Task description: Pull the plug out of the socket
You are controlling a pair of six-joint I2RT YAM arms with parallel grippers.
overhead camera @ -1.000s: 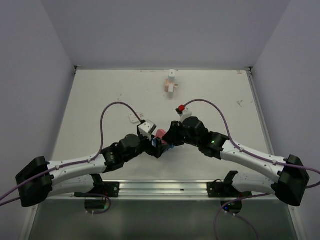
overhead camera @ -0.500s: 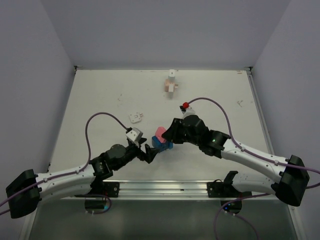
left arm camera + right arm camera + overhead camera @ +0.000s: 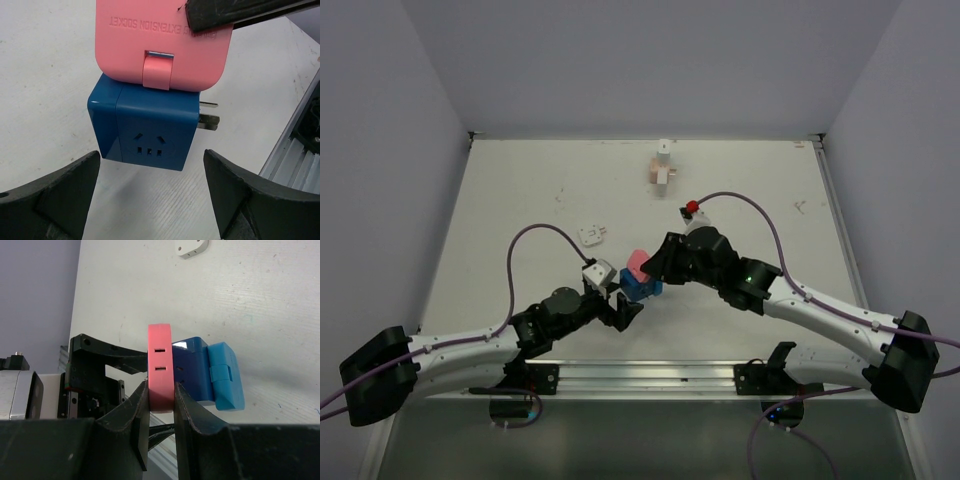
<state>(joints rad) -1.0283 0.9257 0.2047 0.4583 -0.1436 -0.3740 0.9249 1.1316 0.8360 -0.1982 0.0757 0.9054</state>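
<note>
A pink flat plug block (image 3: 636, 264) is joined to a dark blue cube socket (image 3: 643, 288). My right gripper (image 3: 655, 262) is shut on the pink block (image 3: 160, 360), its fingers (image 3: 142, 402) pressed on both flat faces. The dark blue cube (image 3: 192, 370) sits beside it, with a light blue plug (image 3: 225, 377) on its far side. My left gripper (image 3: 623, 307) is open. In its wrist view the gripper (image 3: 151, 172) stands just short of the blue cube (image 3: 150, 127), with the pink block (image 3: 160, 40) above and two metal prongs (image 3: 209, 114) at the cube's right.
A small white adapter (image 3: 592, 235) lies on the table left of the stack, also in the right wrist view (image 3: 190, 247). A wood-and-white block (image 3: 663, 168) stands at the back. A metal rail (image 3: 650, 377) runs along the near edge.
My left gripper let go of the stack and drew back left, uncovering the white adapter, then came back towards the blue cube, open. My right gripper kept hold of the pink block, shifting slightly.
</note>
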